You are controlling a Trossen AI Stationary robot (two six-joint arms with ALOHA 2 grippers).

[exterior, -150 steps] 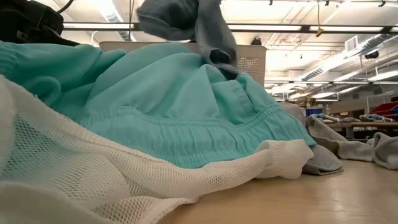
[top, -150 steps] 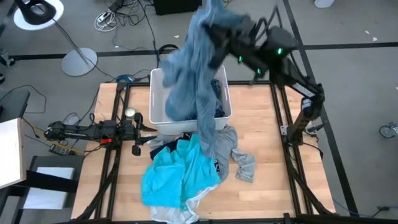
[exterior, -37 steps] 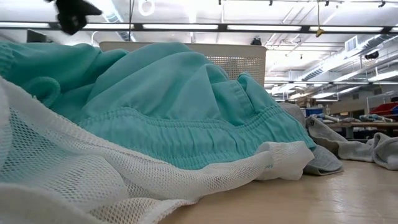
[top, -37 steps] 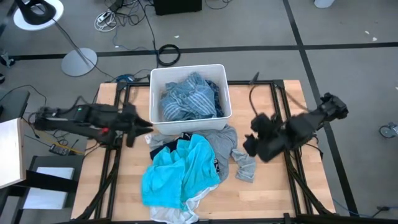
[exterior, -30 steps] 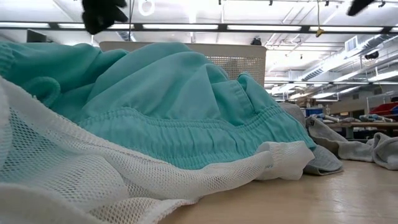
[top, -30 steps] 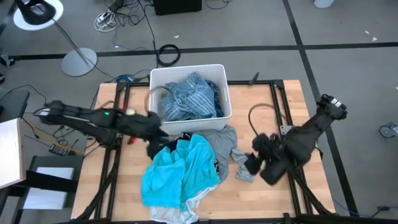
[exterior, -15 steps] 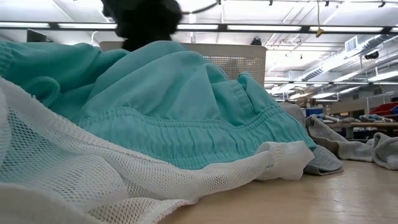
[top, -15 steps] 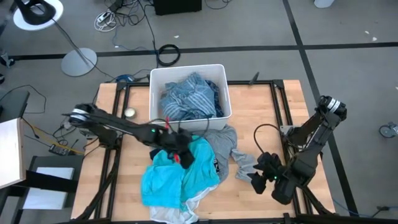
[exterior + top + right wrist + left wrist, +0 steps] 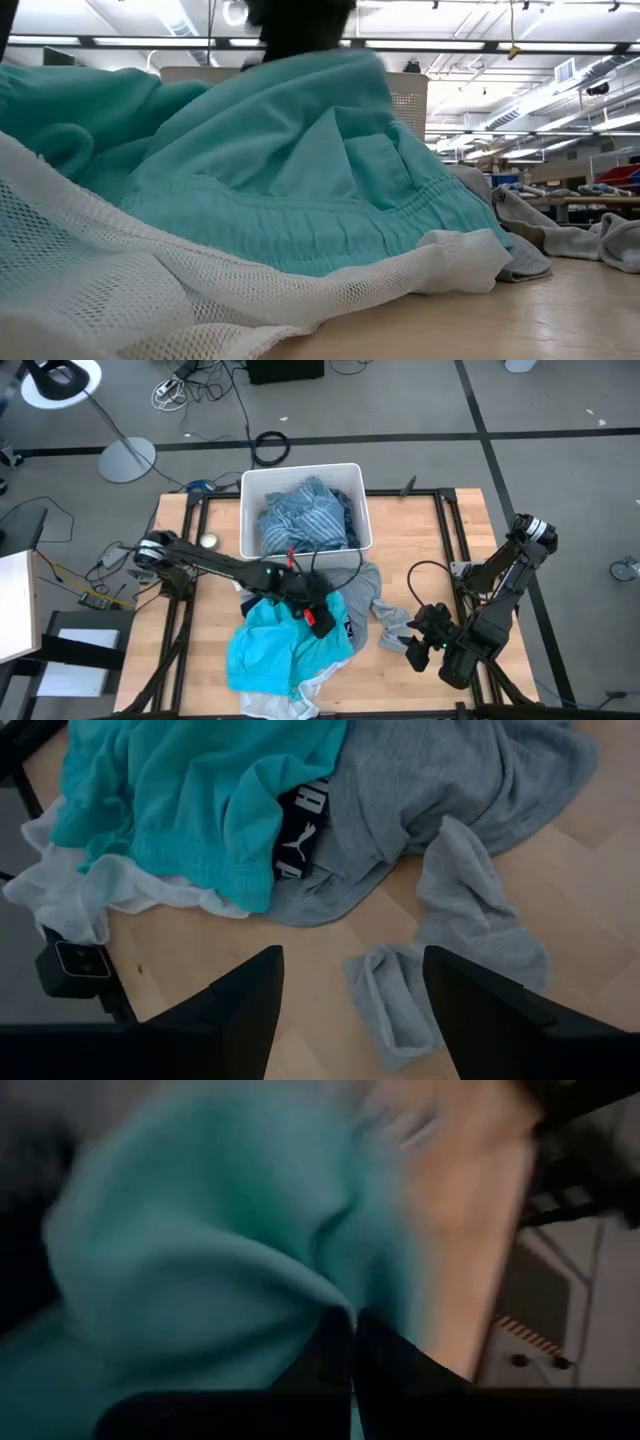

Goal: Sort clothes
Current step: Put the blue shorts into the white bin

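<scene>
The clothes lie heaped in front of the white bin. A turquoise garment lies on top of a white mesh piece, with a navy piece with white lettering and a grey top beside it. A blue-grey striped top lies in the bin. My left gripper is down on the turquoise garment with its fingers shut. My right gripper is open and hovers above the grey socks at the heap's right; it also shows in the high view. My left gripper comes from above onto the turquoise garment's upper right part. Its two fingers are closed together on a fold of the cloth. The cloth rises in a peak under the gripper, and the rest of it lies on the heap.
The bin stands at the table's far middle. Bare wood shows to the right of the heap and along the near right. The table frame's dark rails run along both sides.
My left gripper has swung from beside the bin's left toward the right and near edge, and over onto the turquoise garment, whose top fold now stands higher. My right gripper has moved toward the near edge and down over the grey socks.
</scene>
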